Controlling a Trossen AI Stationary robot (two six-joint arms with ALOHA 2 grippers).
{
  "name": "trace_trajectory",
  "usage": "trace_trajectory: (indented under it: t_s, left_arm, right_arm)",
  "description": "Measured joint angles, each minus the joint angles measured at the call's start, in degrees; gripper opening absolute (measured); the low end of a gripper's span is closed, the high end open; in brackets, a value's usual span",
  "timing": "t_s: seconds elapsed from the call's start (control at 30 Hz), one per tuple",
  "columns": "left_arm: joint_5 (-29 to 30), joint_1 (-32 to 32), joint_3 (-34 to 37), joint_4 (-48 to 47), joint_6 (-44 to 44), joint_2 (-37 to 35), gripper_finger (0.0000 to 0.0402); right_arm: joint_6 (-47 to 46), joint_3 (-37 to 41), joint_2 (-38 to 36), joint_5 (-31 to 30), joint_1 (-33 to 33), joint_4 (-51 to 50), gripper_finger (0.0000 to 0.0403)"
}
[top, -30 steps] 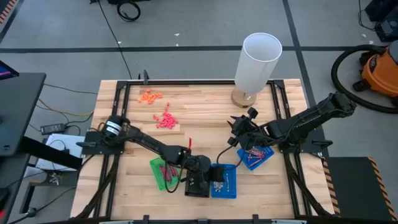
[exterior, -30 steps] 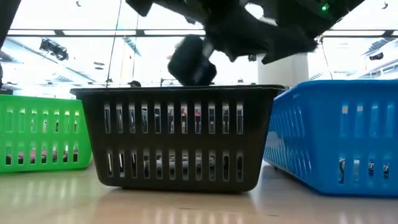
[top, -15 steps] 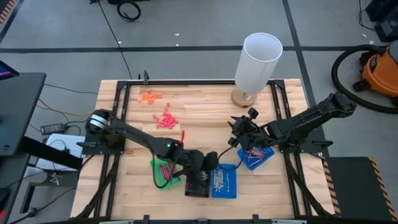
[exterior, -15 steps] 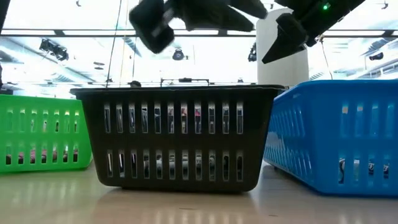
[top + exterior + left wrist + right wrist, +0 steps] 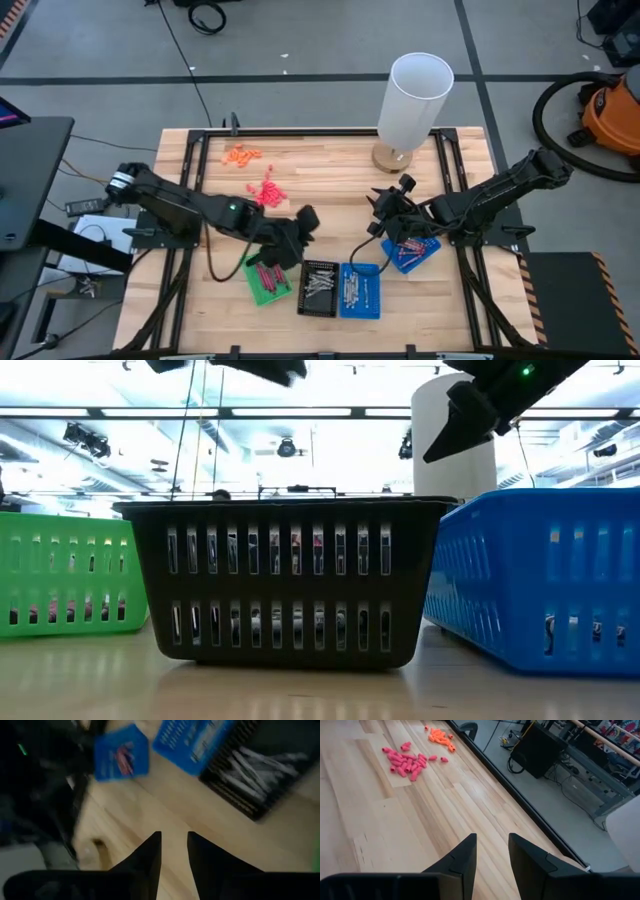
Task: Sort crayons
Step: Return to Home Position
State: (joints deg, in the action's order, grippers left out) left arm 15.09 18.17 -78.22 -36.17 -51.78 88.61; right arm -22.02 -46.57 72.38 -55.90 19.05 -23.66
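1. The left tool (image 5: 303, 222) hangs in the air over the surface (image 5: 330, 180). It is just beside the green basket (image 5: 268, 297) and near the pink bits (image 5: 266, 192). Its fingers (image 5: 150, 857) sit close together with only a thin gap, and nothing is in them.
2. The right tool (image 5: 384, 212) waits beside the far blue basket (image 5: 428, 256). Its fingers (image 5: 462, 855) are close together too, and it is empty.
3. The dark red crayons (image 5: 266, 276) lie in the green basket, and a few more lie in the far blue basket. The silvery crayons (image 5: 318, 284) lie in the black basket (image 5: 301, 300) and in the near blue basket (image 5: 376, 302). I see no crayon loose on the surface.
4. So I think the sorting is done, and the step now is going home. The left arm needs to lift and fold back to its own side. It should not bump the green basket or push the pink bits.
5. The high view shows all four baskets and both arms at once.
6. The low view shows only three basket walls, with crayons peeking through the slits.
7. The left wrist view looks at a slant over the surface, with the silvery crayons in the black basket at the top right.
8. The right wrist view shows no basket, just the pink bits and the orange bits (image 5: 440, 735).
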Motion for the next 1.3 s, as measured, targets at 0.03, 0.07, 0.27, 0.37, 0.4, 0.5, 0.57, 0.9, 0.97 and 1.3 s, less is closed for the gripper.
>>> trace_trajectory:
  t_s: [0.03,0.07,0.27,0.37,0.4,0.5,0.57,0.9,0.97,1.3]
  left_arm:
    - [0.11,-0.02,0.00,-2.32,1.48,-0.86,0.0103]
    - [0.13,0.01,0.00,-3.83,3.10,-1.67,0.0103]
    - [0.34,-0.42,0.00,-13.54,15.00,-7.25,0.0103]
    - [0.26,-0.41,0.35,-16.36,19.63,-10.78,0.0103]
    - [0.07,-0.41,1.05,-16.13,20.72,-12.41,0.0103]
    - [-0.94,-0.96,4.70,-15.16,23.28,-17.94,0.0103]
    - [-0.83,-1.48,8.28,-13.33,25.07,-22.16,0.0103]
    - [-0.71,-5.43,31.54,4.08,35.19,-46.47,0.0103]
    - [-0.36,-6.23,36.98,11.03,38.33,-50.92,0.0103]
    - [5.26,-9.83,60.33,43.82,47.99,-66.11,0.0103]
  right_arm:
    - [-0.11,-0.01,-0.11,0.01,0.11,-0.11,0.0121]
    - [-0.14,-0.01,-0.28,0.02,0.36,-0.24,0.0121]
    - [-0.57,-0.02,-4.00,0.38,2.96,-0.32,0.0121]
    - [-0.96,-0.04,-7.52,2.33,4.49,-0.36,0.0120]
    - [-0.96,-0.04,-8.83,3.25,4.85,-0.20,0.0119]
    - [-0.08,-0.04,-13.18,4.83,5.68,-0.74,0.0115]
    - [1.20,-0.04,-16.57,4.97,6.03,-1.59,0.0111]
    - [4.53,1.22,-31.92,4.99,6.07,-5.51,0.0099]
    - [4.62,3.24,-34.80,4.67,6.05,-5.08,0.0098]
    - [5.88,16.44,-53.81,4.34,4.09,2.98,0.0098]
